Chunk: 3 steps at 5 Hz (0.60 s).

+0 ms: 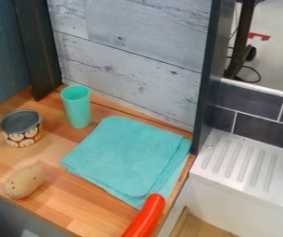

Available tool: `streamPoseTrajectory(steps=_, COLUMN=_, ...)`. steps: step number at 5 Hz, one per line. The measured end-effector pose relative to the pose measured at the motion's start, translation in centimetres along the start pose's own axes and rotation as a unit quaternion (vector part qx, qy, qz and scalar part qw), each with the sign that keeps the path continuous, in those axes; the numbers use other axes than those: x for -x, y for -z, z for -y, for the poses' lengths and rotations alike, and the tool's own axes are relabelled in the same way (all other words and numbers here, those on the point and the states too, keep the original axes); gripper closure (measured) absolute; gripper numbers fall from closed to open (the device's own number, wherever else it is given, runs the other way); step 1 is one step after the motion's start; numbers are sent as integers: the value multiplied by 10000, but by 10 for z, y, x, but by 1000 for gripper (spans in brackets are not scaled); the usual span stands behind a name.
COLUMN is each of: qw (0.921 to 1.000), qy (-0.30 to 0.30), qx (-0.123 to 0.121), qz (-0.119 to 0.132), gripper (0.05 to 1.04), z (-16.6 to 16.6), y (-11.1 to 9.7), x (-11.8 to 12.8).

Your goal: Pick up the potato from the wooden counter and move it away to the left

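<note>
A folded turquoise cloth (125, 155) lies flat on the wooden counter (76, 214). Behind its left corner stands a turquoise cup (76, 107), upright. A small can (22, 129) with a grey top and a patterned side is at the left. In front of the can, near the counter's front edge, lies a potato-like brown object (24, 181). The rounded end of a red object (146, 215) is at the cloth's front corner; its lower part is cut off by the view's bottom edge.
A whitewashed plank wall (132, 51) rises behind the counter, with a dark post (36, 46) at the left and a dark panel edge (207, 78) at the right. Beyond the panel is a white ribbed drainboard (243, 162) below dark tiles.
</note>
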<state>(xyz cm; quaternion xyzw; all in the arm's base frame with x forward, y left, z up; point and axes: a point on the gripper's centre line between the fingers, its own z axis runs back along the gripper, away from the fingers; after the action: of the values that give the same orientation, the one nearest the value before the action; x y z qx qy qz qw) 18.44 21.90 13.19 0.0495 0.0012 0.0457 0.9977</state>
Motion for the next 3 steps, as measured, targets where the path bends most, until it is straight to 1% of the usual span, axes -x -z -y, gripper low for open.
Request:
streamPoseTrajectory(steps=1, qw=9999, qy=8, qx=94, qz=-90, gripper=76, z=3, y=8, x=2)
streamPoseTrajectory(steps=2, qw=9990, qy=335, qx=288, qz=-33, gripper=76, z=25, y=19, x=15)
streamPoseTrajectory(steps=3, qw=9964, qy=771, qx=345, qz=13, gripper=76, z=53, y=20, x=24)
